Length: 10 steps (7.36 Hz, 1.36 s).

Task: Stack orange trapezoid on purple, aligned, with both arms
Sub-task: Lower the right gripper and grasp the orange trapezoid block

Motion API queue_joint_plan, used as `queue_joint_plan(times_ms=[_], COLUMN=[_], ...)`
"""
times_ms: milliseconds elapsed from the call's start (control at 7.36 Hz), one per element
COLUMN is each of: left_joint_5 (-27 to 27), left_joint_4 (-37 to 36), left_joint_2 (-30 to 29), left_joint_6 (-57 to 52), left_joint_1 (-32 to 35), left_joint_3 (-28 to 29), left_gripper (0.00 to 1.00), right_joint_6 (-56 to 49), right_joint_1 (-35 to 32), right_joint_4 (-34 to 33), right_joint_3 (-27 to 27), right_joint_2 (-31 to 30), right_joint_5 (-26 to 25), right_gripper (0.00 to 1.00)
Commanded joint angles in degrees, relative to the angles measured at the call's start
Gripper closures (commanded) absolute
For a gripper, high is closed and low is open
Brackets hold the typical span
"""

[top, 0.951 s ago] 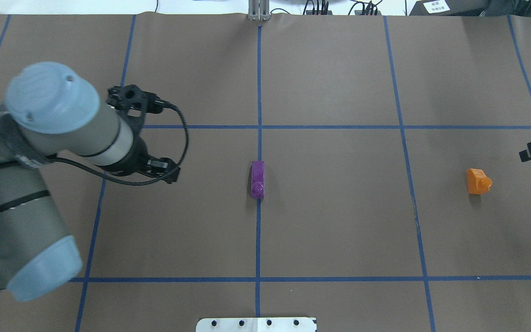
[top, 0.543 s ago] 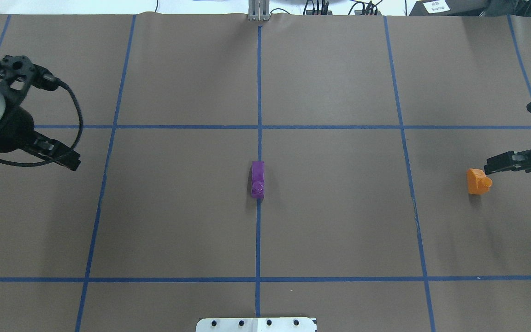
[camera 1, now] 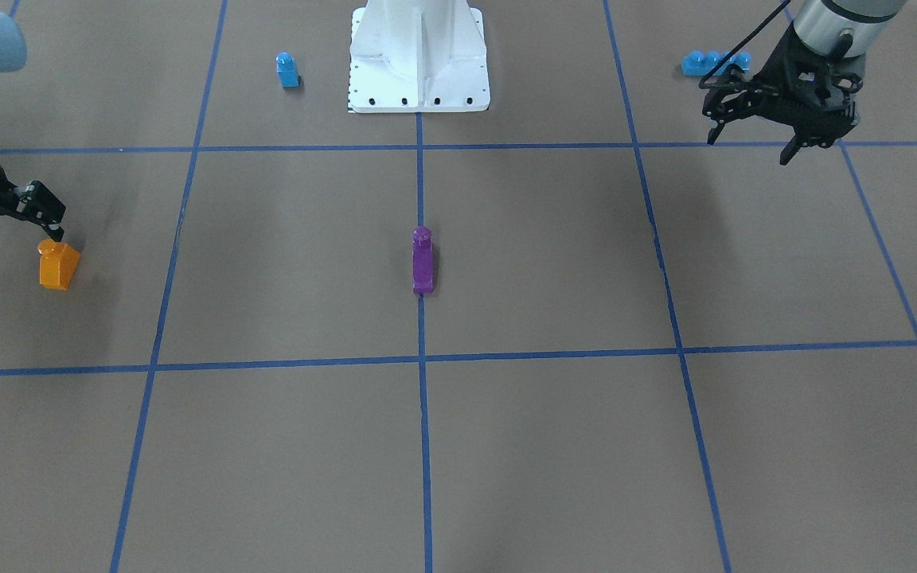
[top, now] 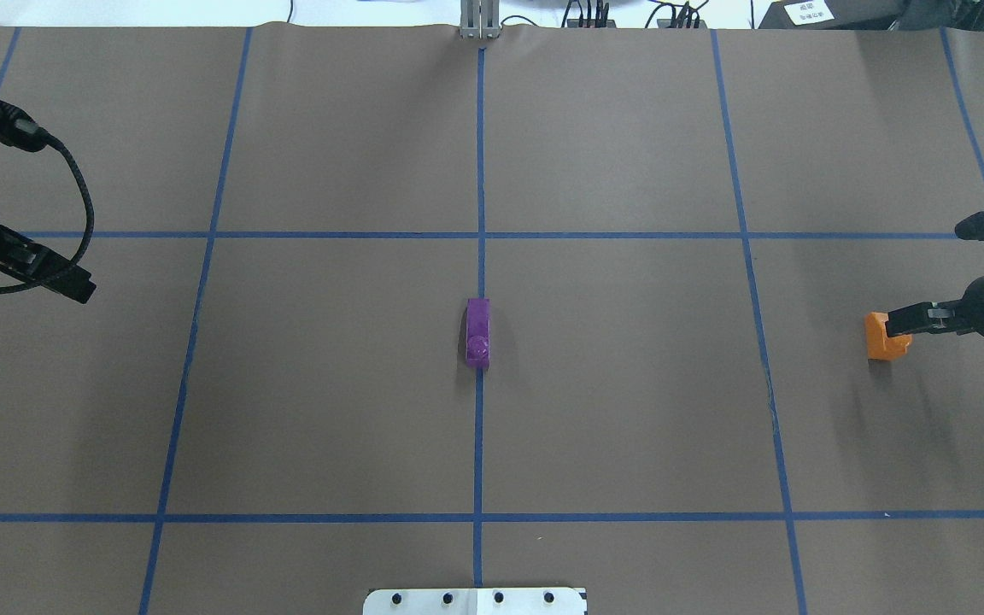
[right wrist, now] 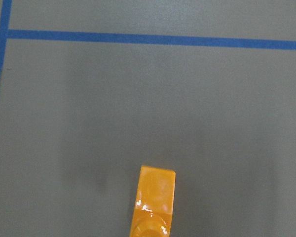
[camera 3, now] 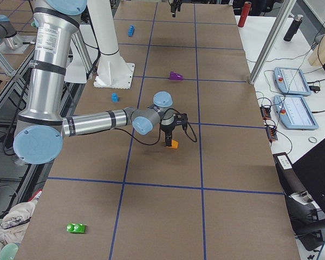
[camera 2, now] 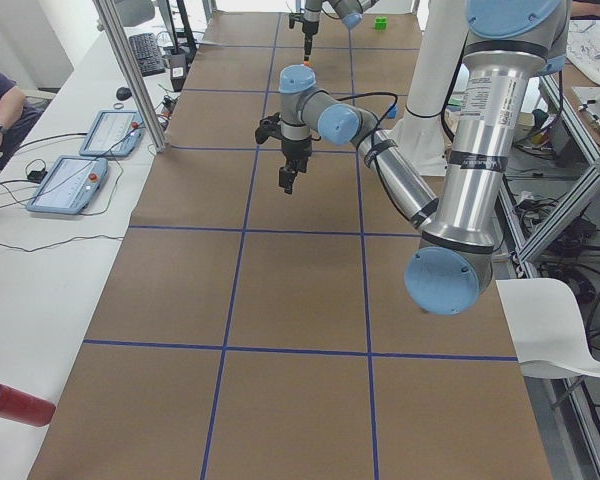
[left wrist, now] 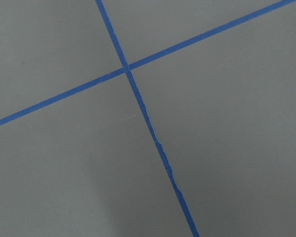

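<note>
The orange trapezoid [top: 880,339] lies at the table's right side; it also shows in the front view [camera 1: 56,266] and at the bottom of the right wrist view [right wrist: 154,200]. My right gripper [camera 1: 22,232] is open and empty. It hovers just above the orange trapezoid, with one finger [top: 906,319] over its stud. The purple brick [top: 477,333] [camera 1: 422,261] lies on the centre tape line, clear of both arms. My left gripper [camera 1: 747,150] is open and empty, raised far to the left; its wrist view shows only paper and tape.
The white pedestal [camera 1: 419,56] stands at the robot's side, with a small blue brick [camera 1: 287,70] and a long blue brick [camera 1: 713,62] near it. A green brick [camera 3: 76,228] lies far off. Blue tape lines grid the brown paper.
My left arm has pulled back from near the centre to the table's left edge. My right gripper has come in from the right edge, and one finger is now over the orange trapezoid.
</note>
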State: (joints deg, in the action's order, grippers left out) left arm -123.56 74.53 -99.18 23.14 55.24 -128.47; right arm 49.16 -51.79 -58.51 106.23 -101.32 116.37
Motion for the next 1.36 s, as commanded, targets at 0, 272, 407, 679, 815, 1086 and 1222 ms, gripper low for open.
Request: queue_joint_plan(times_ms=[0, 272, 407, 679, 815, 1086, 1222], left_joint_5=[0.0, 0.0, 0.0, 0.0, 0.0, 0.0, 0.0], left_joint_4=[0.0, 0.0, 0.0, 0.0, 0.0, 0.0, 0.0], left_joint_2=[0.0, 0.0, 0.0, 0.0, -0.1, 0.0, 0.0], left_joint_6=[0.1, 0.1, 0.5, 1.1, 1.1, 1.2, 1.2], left_joint_1=[0.0, 0.0, 0.0, -0.1, -0.1, -0.1, -0.1], left_joint_3=[0.1, 0.2, 0.2, 0.2, 0.2, -0.1, -0.1], left_gripper=[0.00, 0.00, 0.00, 0.00, 0.00, 0.00, 0.00], right_joint_6=[0.1, -0.2, -0.3, -0.3, -0.5, -0.5, -0.6], right_joint_1=[1.7, 2.6, 2.8, 3.0, 3.2, 3.2, 3.1], right_joint_4=[0.8, 0.8, 0.8, 0.8, 0.7, 0.2, 0.2], right_joint_3=[-1.5, -2.9, -3.1, -3.5, -3.6, -4.7, -4.9], right_joint_2=[0.2, 0.7, 0.8, 0.9, 1.4, 3.7, 3.7], right_joint_5=[-0.1, 0.0, 0.0, 0.0, 0.2, 0.5, 0.5], right_gripper=[0.15, 0.15, 0.15, 0.36, 0.54, 0.58, 0.57])
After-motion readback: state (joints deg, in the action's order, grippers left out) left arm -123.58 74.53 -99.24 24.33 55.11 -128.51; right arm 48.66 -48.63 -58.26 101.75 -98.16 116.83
